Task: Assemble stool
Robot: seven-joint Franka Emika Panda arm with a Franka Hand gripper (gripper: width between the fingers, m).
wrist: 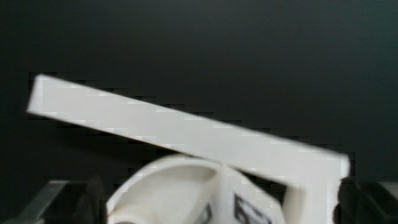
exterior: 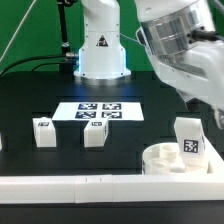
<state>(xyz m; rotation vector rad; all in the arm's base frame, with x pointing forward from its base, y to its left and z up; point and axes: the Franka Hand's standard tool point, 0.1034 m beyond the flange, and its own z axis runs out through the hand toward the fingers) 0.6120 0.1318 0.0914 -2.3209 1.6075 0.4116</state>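
The round white seat [exterior: 170, 161] lies at the exterior view's lower right, against the border wall. One tagged leg [exterior: 190, 139] stands upright on its rim. Two more legs [exterior: 43, 131] [exterior: 95, 133] stand on the black table in front of the marker board. The arm [exterior: 180, 45] reaches in from the upper right, and its fingers are in view near the right frame edge. In the wrist view my gripper [wrist: 217, 205] is open, with dark fingers [wrist: 63, 203] set wide apart. A rounded white tagged part [wrist: 187, 195] lies between them, apart from both.
The marker board [exterior: 100, 112] lies flat at the table's middle, in front of the robot base [exterior: 100, 55]. The long white border wall [exterior: 60, 186] runs along the near edge; it also crosses the wrist view [wrist: 169, 120] diagonally.
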